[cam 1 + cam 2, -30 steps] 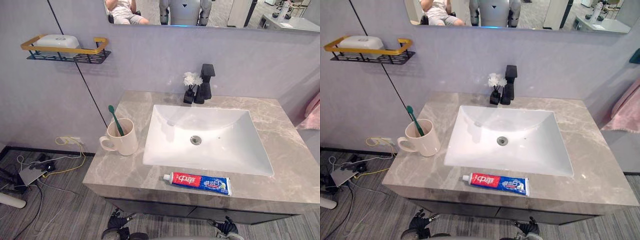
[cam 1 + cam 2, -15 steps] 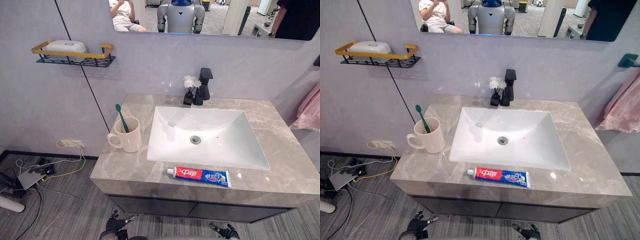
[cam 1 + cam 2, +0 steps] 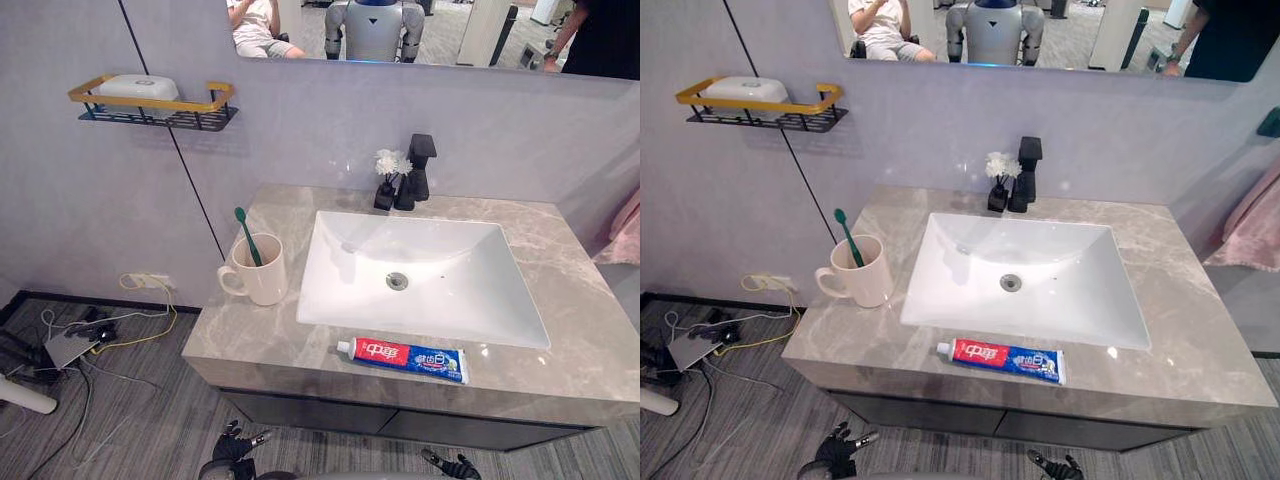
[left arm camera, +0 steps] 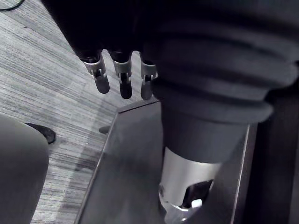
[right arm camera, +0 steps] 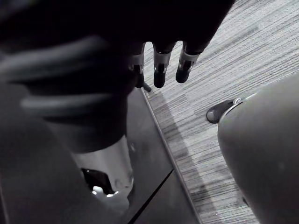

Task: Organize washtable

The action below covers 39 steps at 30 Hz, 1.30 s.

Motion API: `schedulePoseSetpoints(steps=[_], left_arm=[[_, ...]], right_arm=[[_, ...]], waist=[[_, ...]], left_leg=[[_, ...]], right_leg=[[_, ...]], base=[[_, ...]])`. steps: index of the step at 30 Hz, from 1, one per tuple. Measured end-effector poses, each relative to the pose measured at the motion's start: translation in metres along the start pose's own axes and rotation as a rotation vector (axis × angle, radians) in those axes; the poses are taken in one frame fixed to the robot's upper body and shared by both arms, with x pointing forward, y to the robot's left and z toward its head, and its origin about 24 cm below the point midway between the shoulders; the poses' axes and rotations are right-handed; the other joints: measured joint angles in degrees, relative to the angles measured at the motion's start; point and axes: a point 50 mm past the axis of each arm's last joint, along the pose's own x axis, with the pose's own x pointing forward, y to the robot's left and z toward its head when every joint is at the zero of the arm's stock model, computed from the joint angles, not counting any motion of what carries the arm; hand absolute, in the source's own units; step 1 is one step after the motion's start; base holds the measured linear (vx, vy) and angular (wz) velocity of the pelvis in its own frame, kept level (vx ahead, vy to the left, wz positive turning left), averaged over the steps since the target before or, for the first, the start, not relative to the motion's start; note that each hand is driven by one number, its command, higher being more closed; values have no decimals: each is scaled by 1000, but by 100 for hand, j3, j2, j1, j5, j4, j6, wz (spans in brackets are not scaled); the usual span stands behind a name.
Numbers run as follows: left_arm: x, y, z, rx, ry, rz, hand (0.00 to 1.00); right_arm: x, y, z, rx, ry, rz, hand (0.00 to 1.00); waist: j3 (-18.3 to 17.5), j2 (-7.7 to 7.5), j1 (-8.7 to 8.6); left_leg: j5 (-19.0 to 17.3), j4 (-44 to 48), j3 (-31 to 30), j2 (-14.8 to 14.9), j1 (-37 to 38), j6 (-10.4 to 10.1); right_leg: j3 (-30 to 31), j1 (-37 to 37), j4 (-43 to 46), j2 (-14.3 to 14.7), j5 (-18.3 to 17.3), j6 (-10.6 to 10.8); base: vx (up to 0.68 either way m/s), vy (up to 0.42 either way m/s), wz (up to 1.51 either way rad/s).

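1. Left robot hand hangs low on the left, nearer than the tabletop's near edge. Its fingers point down at the floor, straight and slack, with nothing in them.
2. Right robot hand hangs the same way on the right. Its fingers are straight and loose, and it is empty too.
3. Toothpaste lies flat on the near strip of the grey tabletop, between the sink and the near edge, cap to the left.
4. Mug stands just left of the sink, handle to the left. A green toothbrush leans in it, bristles up.
5. Black tap stands at the sink's far edge, with a small vase of white flowers just beside it on the left.
6. Shelf with a gold rail hangs on the far wall to the left and carries a white soap box.
7. Mirror runs along the far wall, and a pink towel hangs at the right.
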Motion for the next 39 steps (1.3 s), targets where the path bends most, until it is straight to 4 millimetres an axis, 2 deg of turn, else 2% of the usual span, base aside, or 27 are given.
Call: schedulePoseSetpoints(steps=[3,6,11,13,15,17,18,19,20,21,23,24,28,33,35,39], left_arm=[[0,2,1,-31,-9,13,0],[-1,16,-4,-87,4,72,0],[-9,50,-18,-212,31,232,0],[-12,70,-7,-232,-24,306,0],[-13,88,13,-232,-110,365,0],[-19,102,51,-215,-275,423,0],[-22,103,63,-211,-326,432,0],[-30,102,86,-203,-441,442,0],[-36,101,98,-207,-502,444,0],[-51,100,119,-211,-634,456,0],[-68,97,137,-230,-751,465,0],[-84,92,152,-250,-856,465,0],[-132,74,188,-241,-1139,509,0],[-175,46,211,-223,-1383,452,0],[-196,20,219,-238,-1502,313,0],[-217,-7,222,-208,-1615,150,0]], right_arm=[[1,-4,2,1,-4,-12,0],[2,-9,3,30,-3,-32,0],[3,-18,8,35,-14,-55,0],[4,-22,9,55,-16,-71,0],[4,-25,11,52,-22,-78,0],[4,-27,15,52,-44,-82,0],[4,-27,15,52,-45,-85,0],[3,-30,11,49,-40,-98,0],[3,-31,11,45,-41,-103,0],[2,-30,15,42,-64,-98,0],[2,-32,16,41,-76,-103,0],[2,-33,17,42,-81,-103,0],[1,-30,16,41,-82,-95,0],[1,-24,13,17,-75,-71,0],[0,-26,9,17,-64,-74,0],[0,-25,1,-11,-33,-51,0]], waist=[[111,39,5],[125,15,-2],[184,96,23],[186,98,24],[187,99,42],[189,104,84],[192,106,107],[196,114,175],[196,114,183],[199,118,181],[196,117,182],[195,135,181],[207,229,198],[202,233,184],[201,233,178],[194,246,149]], left_leg=[[29,-47,-103,-19,63,-1],[137,-224,-187,-31,119,-14],[221,-373,-277,-37,154,-22],[227,-374,-343,-43,147,-23],[230,-373,-401,-49,146,-26],[244,-367,-490,-65,114,-28],[248,-365,-524,-72,103,-29],[249,-356,-555,-74,90,-31],[249,-351,-571,-75,83,-31],[249,-329,-660,-92,56,-31],[245,-274,-698,-98,18,-34],[225,-187,-753,-109,-52,-37],[126,47,-817,-59,-134,-59],[110,123,-815,-33,-153,-70],[111,146,-809,-27,-153,-71],[98,226,-739,-25,-153,-86]], right_leg=[[-115,114,-34,-6,-1,-1],[-210,139,-58,-8,-1,-1],[-315,166,-77,-4,-4,-5],[-396,194,-75,-3,-14,-17],[-450,223,-73,-2,-23,-25],[-556,233,-48,-10,-60,-26],[-587,236,-36,-12,-71,-29],[-625,237,-19,-13,-89,-34],[-645,238,-8,-13,-102,-43],[-730,259,15,-17,-124,-46],[-760,265,35,-19,-133,-49],[-830,264,48,-20,-137,-49],[-889,280,142,2,-147,-64],[-860,283,168,32,-174,-81],[-825,282,177,40,-173,-82],[-703,265,209,64,-173,-82]], base=[[-20,-28,18],[-22,-35,16],[-17,-24,10],[-12,-22,16],[-13,-17,15],[-18,-18,20],[-14,-22,24],[-4,-14,16],[2,-23,25],[7,-19,23],[9,-11,21],[4,-6,22],[-11,-5,11],[-60,-11,-1],[-68,-2,-2],[-49,14,-10]])
